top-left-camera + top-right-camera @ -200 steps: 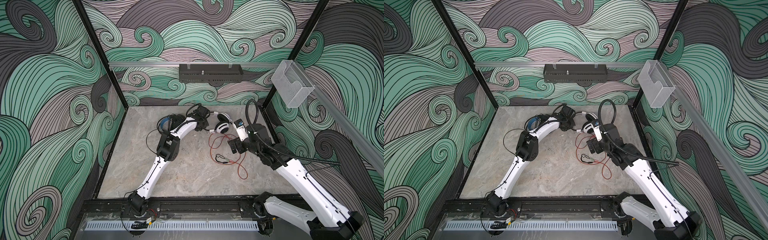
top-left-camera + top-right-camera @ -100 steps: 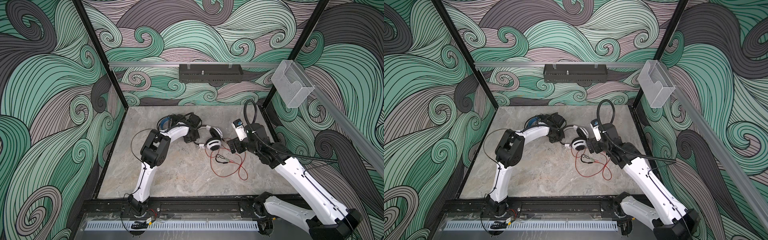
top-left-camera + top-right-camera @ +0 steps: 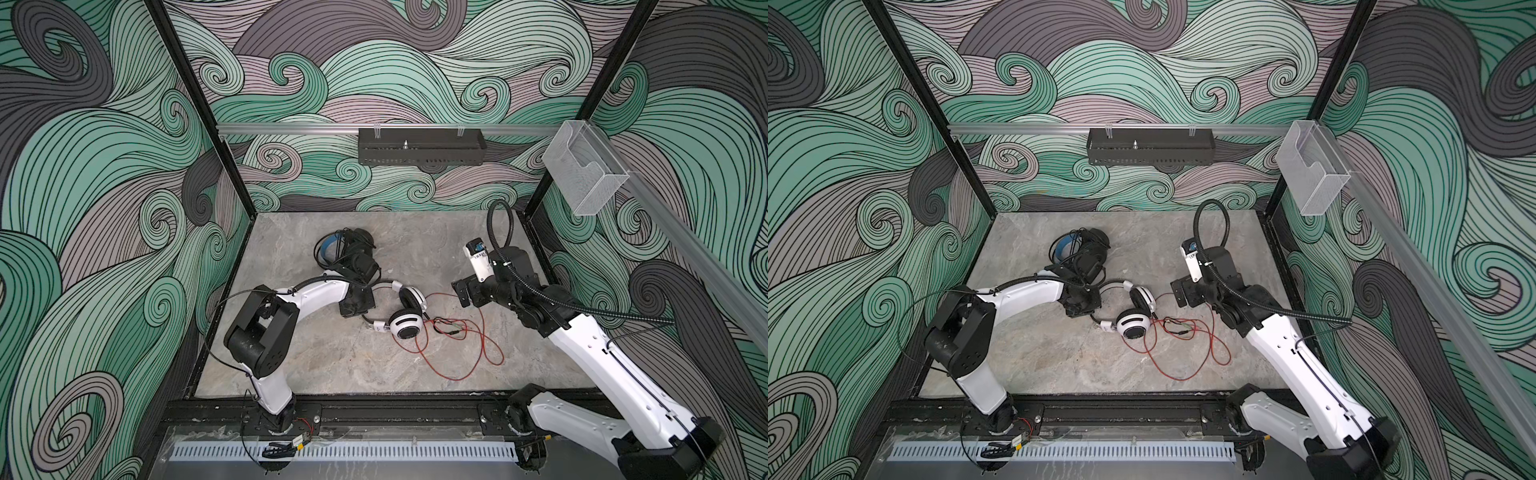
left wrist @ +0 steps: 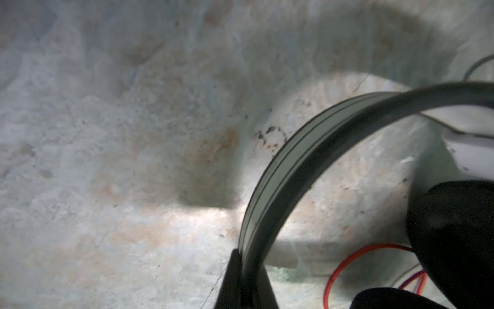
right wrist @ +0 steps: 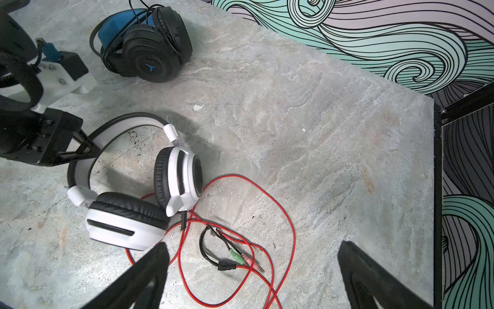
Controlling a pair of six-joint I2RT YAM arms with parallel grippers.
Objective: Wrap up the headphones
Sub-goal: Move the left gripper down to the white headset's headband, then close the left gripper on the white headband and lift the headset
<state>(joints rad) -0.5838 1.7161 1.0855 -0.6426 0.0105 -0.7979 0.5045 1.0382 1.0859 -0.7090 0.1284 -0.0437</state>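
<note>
Currently looking down on the grey marbled desk point(image 3: 415, 241). Watching the left hand point(image 5: 89, 151) clamping together on the headband of the white-and-black headset point(image 3: 406, 312), lying mid-desk with both earcups resting just to the right of that hand. Finding the right hand point(image 5: 252, 248) hovering with fingers spread wide apart, gripping nothing, near the earcups and over loose loops of red cable point(image 3: 478, 347). Spotting the black headset point(image 3: 347, 249) sitting behind the left hand, toward the back wall. Noting small pink and green plugs point(image 5: 246, 260) lying among the cable loops.
</note>
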